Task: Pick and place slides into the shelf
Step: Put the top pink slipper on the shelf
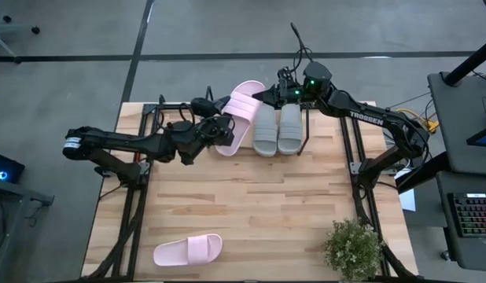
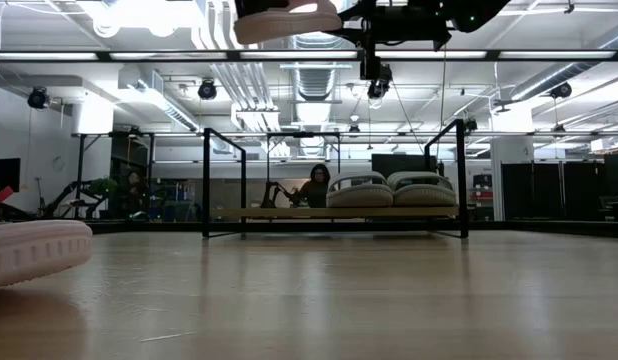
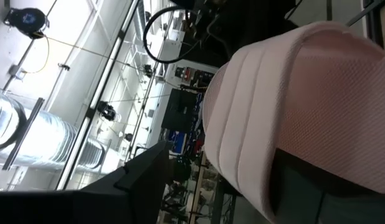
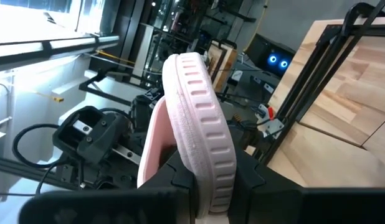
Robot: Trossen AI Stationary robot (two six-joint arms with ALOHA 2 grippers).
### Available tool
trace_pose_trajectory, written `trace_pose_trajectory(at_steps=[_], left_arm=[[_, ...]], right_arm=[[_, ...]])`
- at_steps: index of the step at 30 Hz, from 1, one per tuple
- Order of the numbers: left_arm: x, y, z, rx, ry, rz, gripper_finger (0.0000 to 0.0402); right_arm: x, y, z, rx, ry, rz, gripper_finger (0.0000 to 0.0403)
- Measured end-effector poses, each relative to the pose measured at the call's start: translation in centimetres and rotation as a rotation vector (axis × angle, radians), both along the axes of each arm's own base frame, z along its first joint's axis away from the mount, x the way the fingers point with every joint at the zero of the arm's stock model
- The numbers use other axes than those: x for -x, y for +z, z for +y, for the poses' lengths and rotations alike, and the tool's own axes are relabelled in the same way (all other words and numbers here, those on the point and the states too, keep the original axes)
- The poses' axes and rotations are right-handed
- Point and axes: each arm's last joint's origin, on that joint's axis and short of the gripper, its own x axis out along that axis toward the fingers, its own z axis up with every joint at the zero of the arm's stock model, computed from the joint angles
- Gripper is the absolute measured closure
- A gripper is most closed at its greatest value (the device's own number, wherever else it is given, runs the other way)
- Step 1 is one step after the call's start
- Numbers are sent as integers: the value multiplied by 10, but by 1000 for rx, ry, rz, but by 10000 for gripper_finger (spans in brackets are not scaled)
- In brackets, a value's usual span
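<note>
The right tool pinches one pink slide (image 1: pixel 239 116) above the shelf (image 1: pixel 306 141), the left tool (image 1: pixel 219 130) still closing on it. Lower it level beside the grey pair (image 1: pixel 277 128). Second pink slide (image 1: pixel 188 250) waits on the bench (image 1: pixel 251 204).

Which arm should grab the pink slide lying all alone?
Left, probably. The lone pink slide lies on that side of the table; the right gripper is shut on the other pink slide.

The light butcher-block wooden tabletop (image 1: pixel 251 204) carries a low black-framed shelf (image 1: pixel 306 141) at its far edge, one pale pink foam slide (image 1: pixel 188 250) near its front-left corner, and a small green potted plant (image 1: pixel 353 248) at front right.
</note>
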Motion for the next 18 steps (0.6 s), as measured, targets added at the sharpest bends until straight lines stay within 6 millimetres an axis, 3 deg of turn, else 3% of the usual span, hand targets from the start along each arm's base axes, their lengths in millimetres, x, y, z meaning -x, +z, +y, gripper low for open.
trace_pose_trajectory(at_steps=[4,13,18], left_arm=[[-5,-3,-1,-2,-11,13,224],[-10,-8,-1,-2,-9,29,377],[-9,-3,0,-2,12,-16,394]], right_arm=[[0,1,0,3,-7,-9,365],[-1,3,1,0,1,-26,365],[-1,4,3,8,6,-32,365]])
